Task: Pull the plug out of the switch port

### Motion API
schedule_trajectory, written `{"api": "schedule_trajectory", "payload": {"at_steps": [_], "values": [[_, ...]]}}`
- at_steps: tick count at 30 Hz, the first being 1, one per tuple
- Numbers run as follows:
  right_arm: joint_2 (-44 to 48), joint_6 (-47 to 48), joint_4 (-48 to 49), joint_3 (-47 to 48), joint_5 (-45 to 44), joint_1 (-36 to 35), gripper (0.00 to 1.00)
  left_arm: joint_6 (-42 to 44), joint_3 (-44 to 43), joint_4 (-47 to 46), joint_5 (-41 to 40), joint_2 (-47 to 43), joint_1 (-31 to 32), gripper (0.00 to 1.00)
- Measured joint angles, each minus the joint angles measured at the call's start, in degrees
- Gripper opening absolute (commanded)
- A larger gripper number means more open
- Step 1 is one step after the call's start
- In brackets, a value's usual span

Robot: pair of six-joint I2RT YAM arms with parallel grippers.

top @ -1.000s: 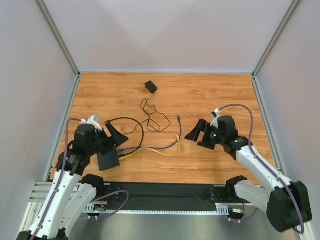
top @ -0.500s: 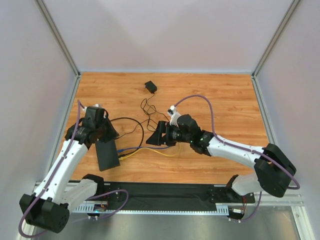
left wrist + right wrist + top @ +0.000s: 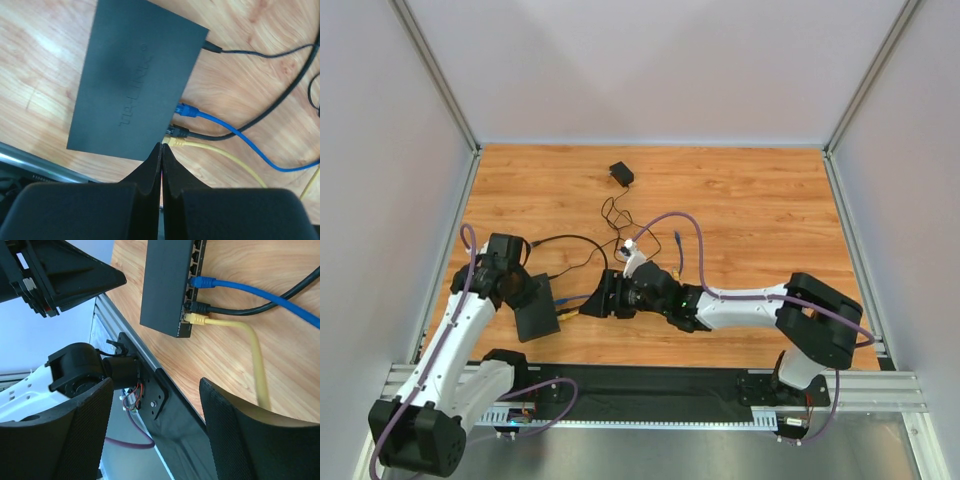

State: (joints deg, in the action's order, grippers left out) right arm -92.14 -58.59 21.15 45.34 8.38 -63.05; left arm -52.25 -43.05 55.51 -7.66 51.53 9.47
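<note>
near the table's front left, the switch lies flat, sockets facing right. three plugs sit side by side in the sockets: blue plug, black plug, yellow plug, with yellow nearest the table's front edge. their cables trail right over the wood. left claw is closed tight, fingers pressed together with nothing between them. its tips are in the air over the switch's far half, away from the yellow plug; they don't touch the box. right claw is open, fingers wide apart, low over the table just right of the switch and pointing at the sockets. yellow cable runs up to one finger, blurred there, not clamped. small black adapter on a thin lead lies well apart, toward the far side.
</note>
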Motion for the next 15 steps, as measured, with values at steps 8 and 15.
{"api": "schedule_trajectory", "payload": {"at_steps": [8,15], "values": [[-4.31,-4.83,3.63,1.81,-13.70,-7.56,0.65,0.35,-0.09,1.22,1.16,3.78,-5.18,0.00],[-8.81,-10.03,6.03,2.32,-24.72,-10.84,0.50,4.28,-5.53,4.07,1.25,18.82,-6.03,0.00]]}}
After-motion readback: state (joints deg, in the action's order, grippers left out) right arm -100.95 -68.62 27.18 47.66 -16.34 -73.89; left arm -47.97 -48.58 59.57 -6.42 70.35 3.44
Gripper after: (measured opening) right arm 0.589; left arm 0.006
